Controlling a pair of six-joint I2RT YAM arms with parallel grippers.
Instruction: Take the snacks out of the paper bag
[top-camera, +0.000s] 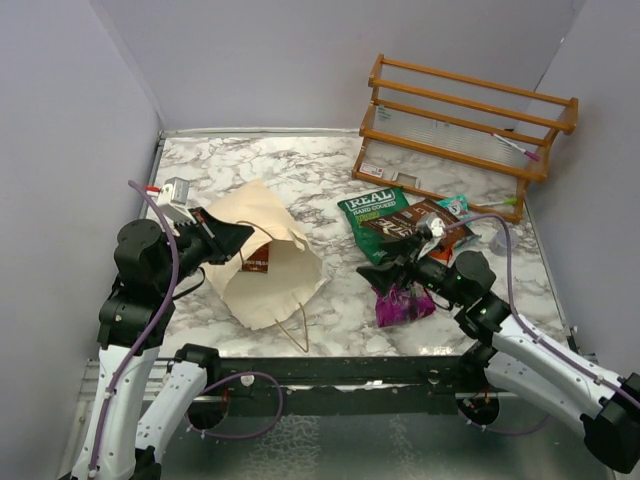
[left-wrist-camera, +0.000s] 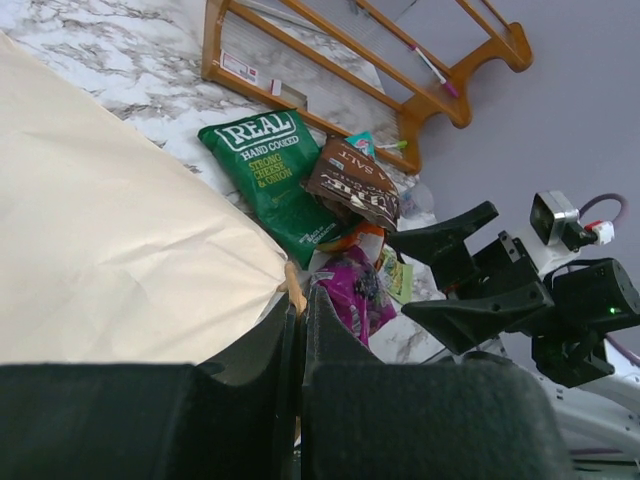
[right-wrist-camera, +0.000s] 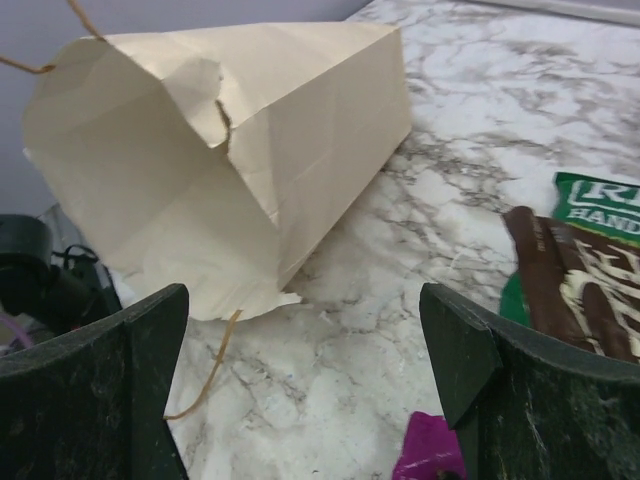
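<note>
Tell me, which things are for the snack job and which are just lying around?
For the job: paper bag, green REAL chips packet, dark brown packet, magenta packet.

Just lying about: orange wooden rack, pink-capped pen on it, clear plastic cup.

A: How do the arms look?
B: The left arm (top-camera: 115, 390) and right arm (top-camera: 545, 365) have white links, black joints, a purple cable (top-camera: 174, 275) each. The left hand (top-camera: 243, 236) and the right hand (right-wrist-camera: 305, 330) are matte black (a silver camera (left-wrist-camera: 552, 215) sits behind).
</note>
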